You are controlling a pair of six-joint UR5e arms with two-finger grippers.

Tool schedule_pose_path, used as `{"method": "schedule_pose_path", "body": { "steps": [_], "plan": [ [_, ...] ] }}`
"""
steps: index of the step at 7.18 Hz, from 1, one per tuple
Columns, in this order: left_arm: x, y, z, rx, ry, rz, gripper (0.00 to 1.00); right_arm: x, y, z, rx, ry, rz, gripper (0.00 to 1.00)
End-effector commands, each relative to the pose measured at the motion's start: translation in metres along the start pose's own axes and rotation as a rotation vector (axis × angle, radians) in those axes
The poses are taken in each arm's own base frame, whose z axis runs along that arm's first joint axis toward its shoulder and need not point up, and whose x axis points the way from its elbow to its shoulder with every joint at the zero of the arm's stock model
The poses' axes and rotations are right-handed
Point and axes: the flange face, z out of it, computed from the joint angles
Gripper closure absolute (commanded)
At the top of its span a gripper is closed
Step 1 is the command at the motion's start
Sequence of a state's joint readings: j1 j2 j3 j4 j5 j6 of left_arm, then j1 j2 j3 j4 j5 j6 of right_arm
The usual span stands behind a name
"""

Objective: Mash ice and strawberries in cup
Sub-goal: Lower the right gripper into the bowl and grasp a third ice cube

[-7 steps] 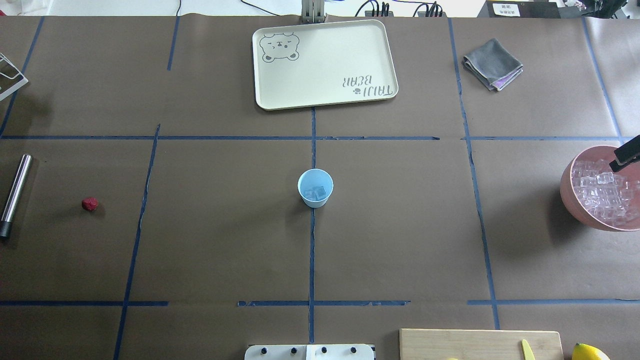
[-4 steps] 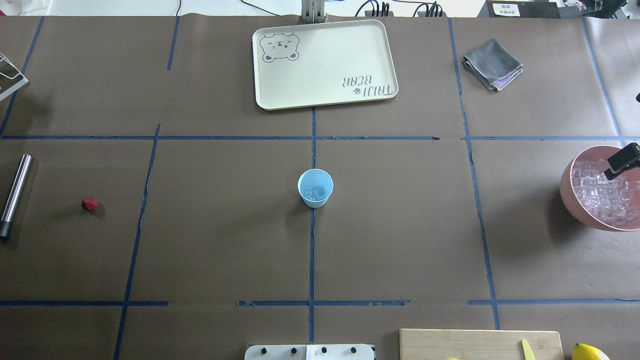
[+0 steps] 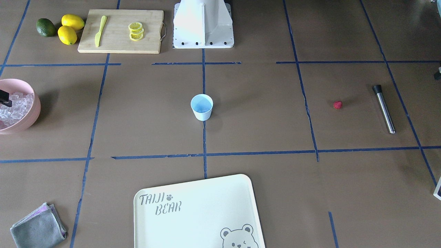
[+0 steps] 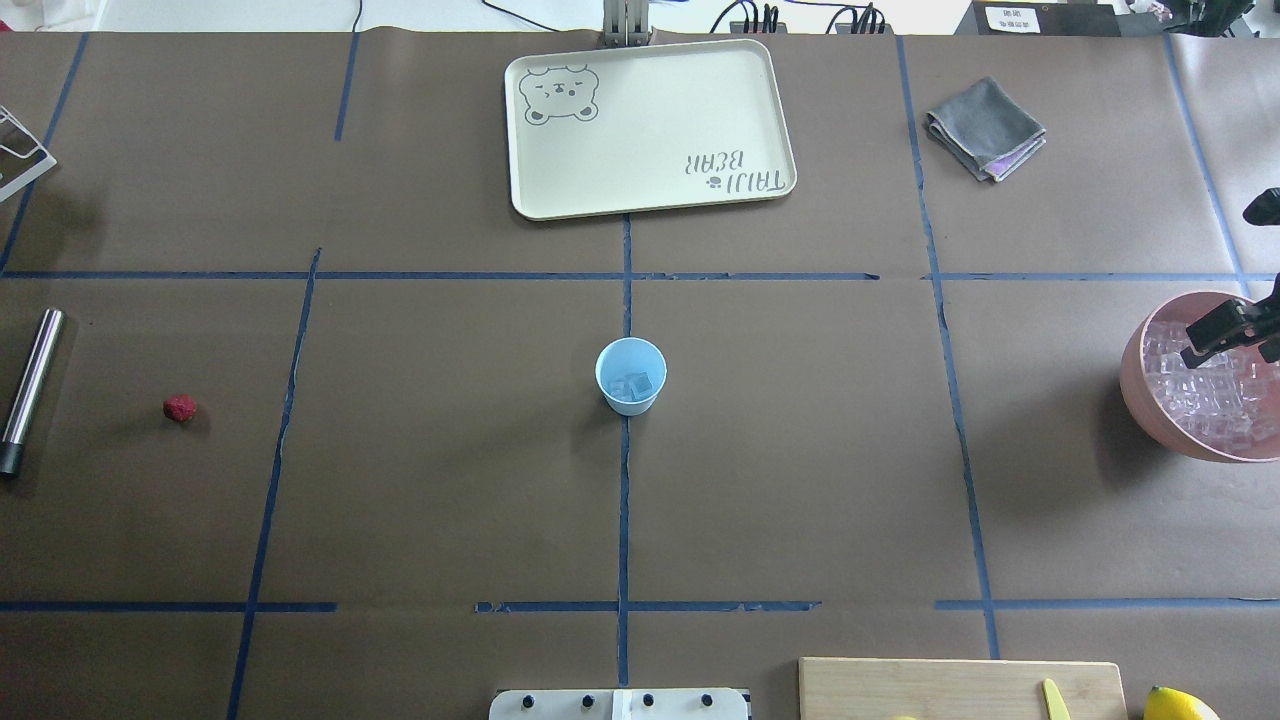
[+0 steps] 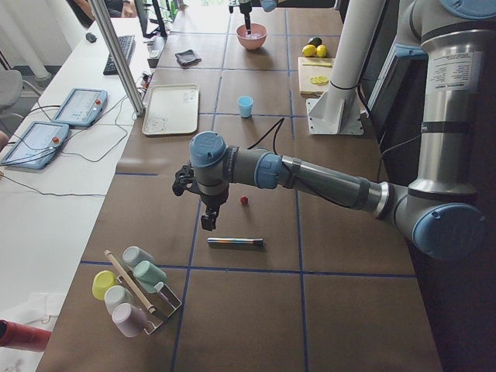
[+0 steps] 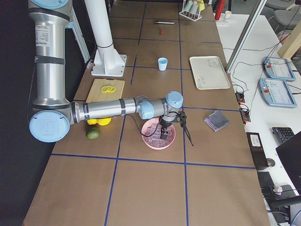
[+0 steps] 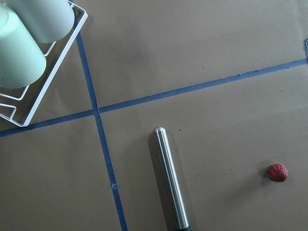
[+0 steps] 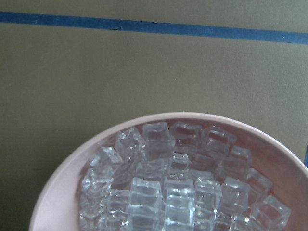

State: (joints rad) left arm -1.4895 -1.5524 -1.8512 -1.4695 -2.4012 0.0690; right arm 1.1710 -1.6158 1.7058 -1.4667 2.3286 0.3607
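The pale blue cup (image 4: 630, 375) stands at the table's middle with a few ice cubes in it. More ice (image 8: 168, 187) fills the pink bowl (image 4: 1135, 385) at the right edge. My right gripper (image 4: 1222, 282) hangs open over that bowl, both fingers (image 4: 1215, 335) above the cubes inside the rim. The red strawberry (image 4: 180, 407) lies alone at the left. My left gripper (image 5: 206, 221) hovers above the table near the strawberry (image 5: 244, 200); I cannot tell whether it is open or shut.
A steel muddler (image 4: 30, 390) lies left of the strawberry. A cream tray (image 4: 650, 125) and a grey cloth (image 4: 985, 128) sit at the far side. A cutting board (image 3: 120, 31) with lemon slices, whole lemons and a lime is near the base. A cup rack (image 5: 136, 283) stands at the left end.
The right gripper has shifted leftward over the pink bowl, and its second finger has come into view at the right edge. Cup, strawberry and muddler have not moved.
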Motion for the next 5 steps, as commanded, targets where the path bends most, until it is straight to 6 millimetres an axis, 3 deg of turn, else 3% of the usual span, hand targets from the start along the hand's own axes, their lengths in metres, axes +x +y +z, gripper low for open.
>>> {"method": "schedule_pose_path", "body": {
  "steps": [1,4,5],
  "plan": [
    [0.0002,0.0000,-0.0001,0.000,0.001,0.000,0.00,0.0016,0.0005,0.0124,-0.007,0.023,0.005,0.14],
    [0.0001,0.0000,-0.0001,0.000,-0.001,0.000,0.00,0.0020,-0.0007,0.0118,0.000,0.034,0.002,0.68],
    [0.0001,0.0000,-0.0001,0.000,-0.001,0.002,0.00,0.0015,-0.0016,0.0108,0.005,0.040,-0.001,0.91]
  ]
}}
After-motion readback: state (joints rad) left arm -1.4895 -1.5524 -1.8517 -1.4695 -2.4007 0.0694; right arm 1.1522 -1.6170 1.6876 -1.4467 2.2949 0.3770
